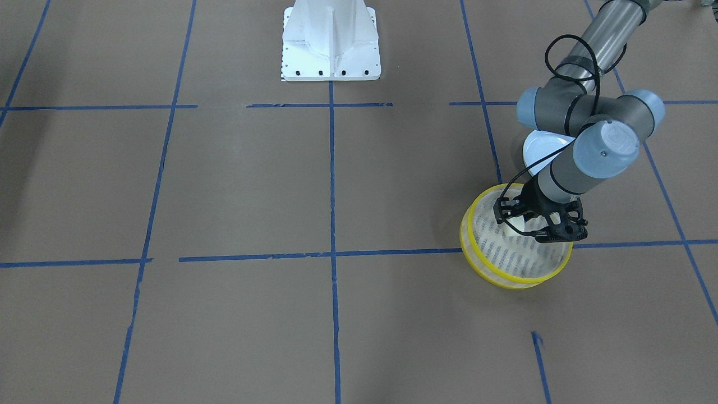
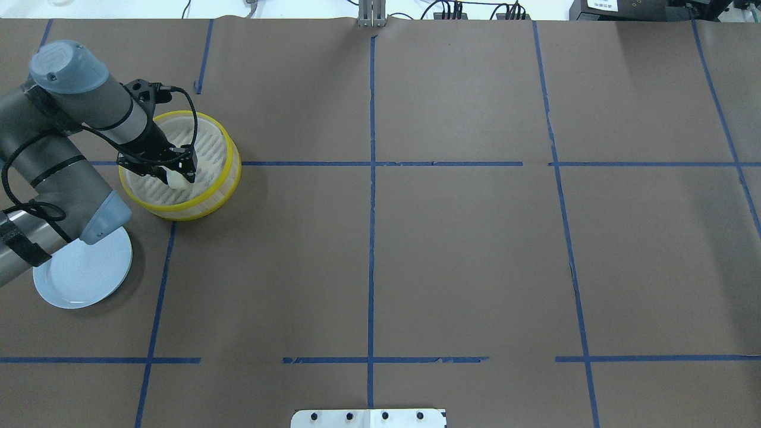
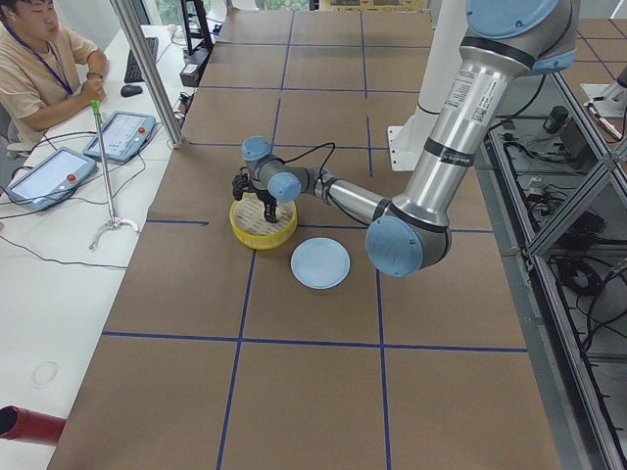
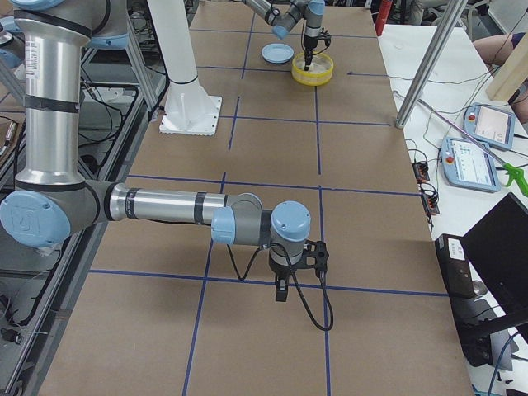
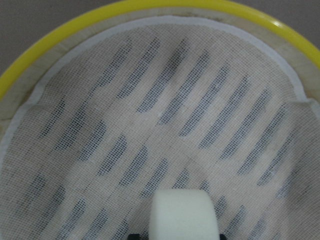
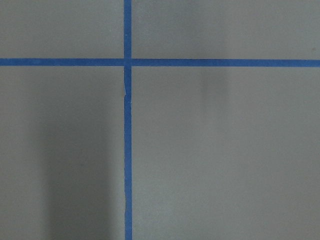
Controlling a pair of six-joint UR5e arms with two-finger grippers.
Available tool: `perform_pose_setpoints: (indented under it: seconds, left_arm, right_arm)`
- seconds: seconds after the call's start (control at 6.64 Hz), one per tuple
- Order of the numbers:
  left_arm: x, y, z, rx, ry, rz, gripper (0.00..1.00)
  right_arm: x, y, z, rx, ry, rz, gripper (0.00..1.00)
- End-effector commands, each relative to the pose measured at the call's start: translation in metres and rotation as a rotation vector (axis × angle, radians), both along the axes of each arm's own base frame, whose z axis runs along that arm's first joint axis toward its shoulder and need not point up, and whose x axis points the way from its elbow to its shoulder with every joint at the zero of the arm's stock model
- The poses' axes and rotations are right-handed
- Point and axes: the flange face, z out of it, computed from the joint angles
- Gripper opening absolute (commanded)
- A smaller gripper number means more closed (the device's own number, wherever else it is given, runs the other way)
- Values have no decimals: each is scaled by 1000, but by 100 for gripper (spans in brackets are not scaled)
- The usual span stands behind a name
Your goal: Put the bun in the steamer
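The steamer (image 2: pixel 208 208) is a round basket with yellow rims and a slotted, mesh-lined bottom, at the table's far left in the overhead view; it also shows in the front-facing view (image 1: pixel 493 278) and the left wrist view (image 5: pixel 175 5). My left gripper (image 2: pixel 175 175) reaches down inside it and is opening around the bun (image 2: pixel 176 180), a small cream-white lump, just above the mesh (image 5: pixel 183 215). I cannot tell whether the bun touches the bottom. My right gripper (image 4: pixel 280 293) hangs over bare table far from the steamer; it is open.
A pale blue plate (image 2: pixel 83 273) lies empty beside the steamer, partly under my left arm. The white robot base (image 1: pixel 331 45) stands mid-table on my side. An operator (image 3: pixel 39 69) sits at a side desk with tablets.
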Motion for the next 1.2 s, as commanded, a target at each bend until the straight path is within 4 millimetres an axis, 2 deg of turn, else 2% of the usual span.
perform_pose_setpoints:
  seconds: [0.0,0.15,0.3,0.45,0.6,0.75,0.9,1.05]
  left_arm:
    - [-11,-5,-8,15,9,-15,99]
    - [-68,-28,-29,57,36,-90,99]
    - [-122,-35,-31,107,38,-130,99]
    - [-187,-19,-7,180,17,-131,99]
    - [-238,19,30,182,62,-73,99]
    - [-303,54,58,211,80,-75,99]
    - [-352,94,95,235,44,-80,99]
    - [-401,136,146,300,-6,-30,99]
  right_arm:
    - [0,0,0,0,0,0,100]
    - [0,0,0,0,0,0,100]
    - [0,0,0,0,0,0,100]
    - [0,0,0,0,0,0,100]
    - [0,0,0,0,0,0,100]
    - [0,0,0,0,0,0,100]
    - [0,0,0,0,0,0,100]
    - [0,0,0,0,0,0,100]
